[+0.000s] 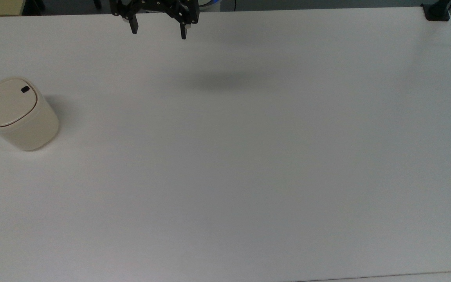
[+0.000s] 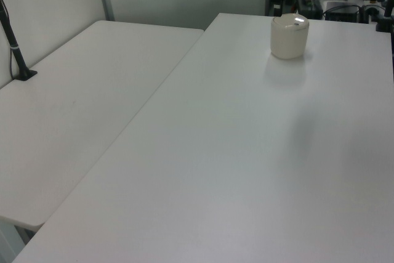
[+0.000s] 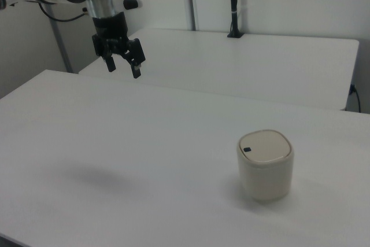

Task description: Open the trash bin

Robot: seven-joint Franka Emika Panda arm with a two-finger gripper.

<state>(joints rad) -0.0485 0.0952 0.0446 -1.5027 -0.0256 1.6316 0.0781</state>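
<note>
White and bare, the broad counter (image 1: 249, 156) runs across the whole top view. At the top view's far left stands the small cream-beige plastic trash bin (image 1: 18, 113), a rounded-square cylinder, upright, its flat lid (image 1: 7, 102) shut and edged by a thin dark line. The black two-finger end effector (image 1: 157, 33) hangs at the upper middle of the top view, well apart from the bin, fingers spread and holding nothing. The bin looks light, stiff and smooth, so a sideways nudge would likely slide it. A downward press on the small black button (image 1: 25, 89) near the lid's corner seems the place to act. No label or writing is legible, possibly for lack of detail.
</note>
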